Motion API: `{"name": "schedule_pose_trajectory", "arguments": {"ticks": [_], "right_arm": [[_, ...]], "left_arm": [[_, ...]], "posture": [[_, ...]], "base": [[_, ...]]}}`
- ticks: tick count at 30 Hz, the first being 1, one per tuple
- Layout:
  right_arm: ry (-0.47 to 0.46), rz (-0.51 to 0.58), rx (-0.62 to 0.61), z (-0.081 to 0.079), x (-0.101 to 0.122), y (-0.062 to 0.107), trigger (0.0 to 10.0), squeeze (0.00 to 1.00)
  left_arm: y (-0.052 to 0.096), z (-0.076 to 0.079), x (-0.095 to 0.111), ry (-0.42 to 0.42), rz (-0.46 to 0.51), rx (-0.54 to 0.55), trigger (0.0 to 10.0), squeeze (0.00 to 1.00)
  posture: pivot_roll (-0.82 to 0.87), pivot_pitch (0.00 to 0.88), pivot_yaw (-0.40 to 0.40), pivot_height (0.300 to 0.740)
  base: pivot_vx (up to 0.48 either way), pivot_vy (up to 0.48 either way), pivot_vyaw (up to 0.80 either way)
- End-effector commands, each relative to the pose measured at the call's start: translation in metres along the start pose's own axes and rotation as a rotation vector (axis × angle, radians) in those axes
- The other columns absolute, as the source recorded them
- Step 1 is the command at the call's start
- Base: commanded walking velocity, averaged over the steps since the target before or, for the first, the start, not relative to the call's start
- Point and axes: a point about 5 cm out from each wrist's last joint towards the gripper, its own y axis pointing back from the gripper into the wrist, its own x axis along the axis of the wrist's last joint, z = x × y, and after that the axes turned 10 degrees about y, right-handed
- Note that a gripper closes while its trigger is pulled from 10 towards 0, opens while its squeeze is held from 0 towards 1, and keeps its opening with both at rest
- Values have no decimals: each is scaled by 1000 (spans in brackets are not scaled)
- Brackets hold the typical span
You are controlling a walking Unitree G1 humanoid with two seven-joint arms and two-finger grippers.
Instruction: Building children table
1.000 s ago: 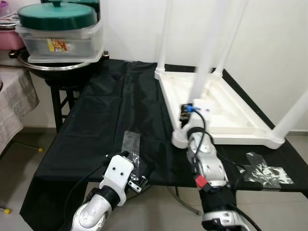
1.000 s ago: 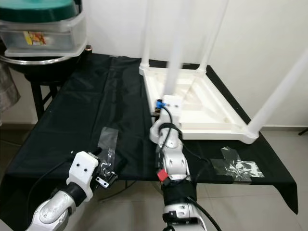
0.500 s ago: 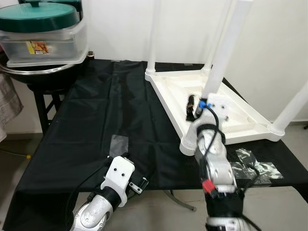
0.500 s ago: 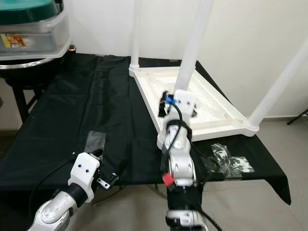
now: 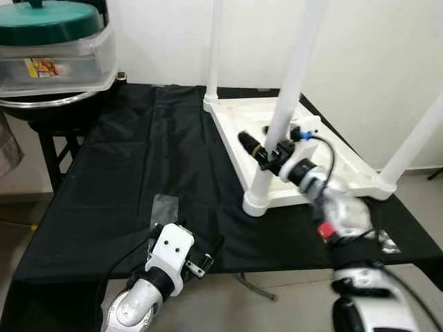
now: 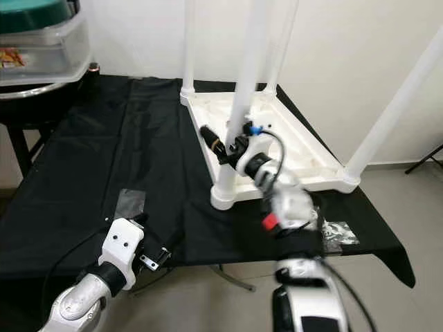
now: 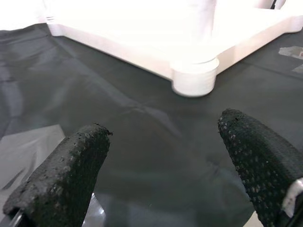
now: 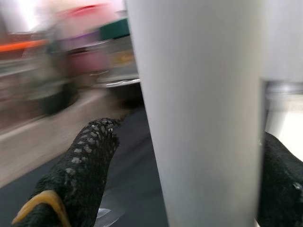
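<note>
The white children's table (image 5: 325,190) lies upside down on the black cloth (image 5: 138,173), with its legs pointing up. My right gripper (image 5: 253,140) reaches in from the right at the lower part of the nearest leg (image 5: 291,83). It is open, with one finger on each side of the leg. In the right wrist view the leg (image 8: 199,118) stands between the two fingertips (image 8: 94,156), a narrow gap showing on one side. My left gripper (image 5: 208,254) hangs low at the cloth's front edge, open and holding nothing (image 7: 158,156).
A clear box with a green lid (image 5: 48,41) sits on a metal basin at the back left. Clear tape patches lie on the cloth (image 5: 165,205) and near the right front corner (image 6: 339,232). A white wall stands behind.
The camera has shifted. My right arm swung out to the right and its gripper turned, now reaching the nearest leg from the side. The left arm has hardly moved.
</note>
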Motion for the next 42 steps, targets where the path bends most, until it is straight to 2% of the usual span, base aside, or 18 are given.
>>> {"name": "schedule_pose_trajectory", "arguments": {"ticks": [1, 3, 5, 6, 10, 15, 16, 18, 20, 21, 24, 26, 29, 31, 34, 39, 40, 42], "right_arm": [[-80, -7, 180, -12, -9, -4, 10000, 0], [-151, -31, 374, -17, -14, 2, 10000, 0], [-167, -45, 444, -18, -16, 3, 10000, 0], [-186, -63, 480, -19, -20, 3, 0, 0], [-196, -102, 550, -25, -28, 1, 0, 0], [11, -126, 197, -17, -36, -28, 0, 0], [11, -126, 197, -17, -36, -28, 0, 0], [86, -110, -39, -13, -31, -41, 0, 0], [86, -110, -39, -13, -31, -41, 0, 0], [173, -120, -199, -13, -26, -48, 0, 0], [263, -139, -354, -16, -24, -51, 0, 0], [277, -129, -505, -21, -23, -50, 0, 0], [265, -118, -568, -24, -23, -49, 0, 0], [233, -94, -778, -31, -23, -40, 0, 0], [208, -85, -852, -36, -24, -36, 0, 0], [119, -75, -983, -64, -30, -26, 0, 0], [133, -60, -964, -66, -28, -26, 10000, 0], [145, -49, -948, -68, -26, -26, 10000, 0]], "left_arm": [[0, 2, 0, -4, 4, -5, 10000, 0], [1, 1, 1, -6, 6, -1, 10000, 0], [1, 1, 1, -6, 7, 0, 10000, 0], [1, 1, 1, -6, 7, 1, 10000, 0], [1, 1, 1, -7, 7, 4, 10000, 0], [1, 2, 2, -4, 8, 6, 10000, 0], [1, 2, 2, -4, 8, 6, 10000, 0], [1, 2, 1, -1, 6, 5, 10000, 0], [1, 2, 1, -1, 6, 5, 10000, 0], [1, 2, 1, 1, 4, 2, 10000, 0], [0, 2, 1, 2, 3, -2, 10000, 0], [0, 2, 0, 3, 2, -3, 10000, 0], [0, 2, 0, 3, 2, -2, 10000, 0], [0, 1, 0, 2, 3, -1, 10000, 0], [0, 1, 0, 2, 3, -1, 10000, 0], [0, 1, 0, 2, 3, -3, 10000, 0], [0, 1, 0, 2, 1, -4, 10000, 0], [0, 1, -1, 2, -1, -4, 10000, 0]], "posture": [[90, 51, -102, 740], [94, 55, -103, 740], [94, 55, -103, 740], [99, 56, -107, 740], [99, 59, -109, 740], [96, 63, -110, 740], [96, 63, -110, 740], [90, 63, -105, 740], [90, 63, -105, 740], [83, 62, -102, 740], [80, 63, -102, 740], [81, 61, -100, 740], [82, 61, -104, 740], [78, 61, -104, 740], [78, 61, -104, 740], [78, 61, -105, 740], [75, 59, -102, 740], [75, 59, -101, 740]], "base": [[0, 0, 0], [0, 0, 0], [0, 0, 0], [0, 0, 0], [0, 0, 0], [0, 0, 0], [0, 0, 0], [0, 0, 0], [0, 0, 0], [0, 0, 0], [0, 0, 0], [0, 0, 0], [0, 0, 0], [0, 0, 0], [0, 0, 0], [0, 0, 0], [0, 0, 0], [0, 0, 0]]}}
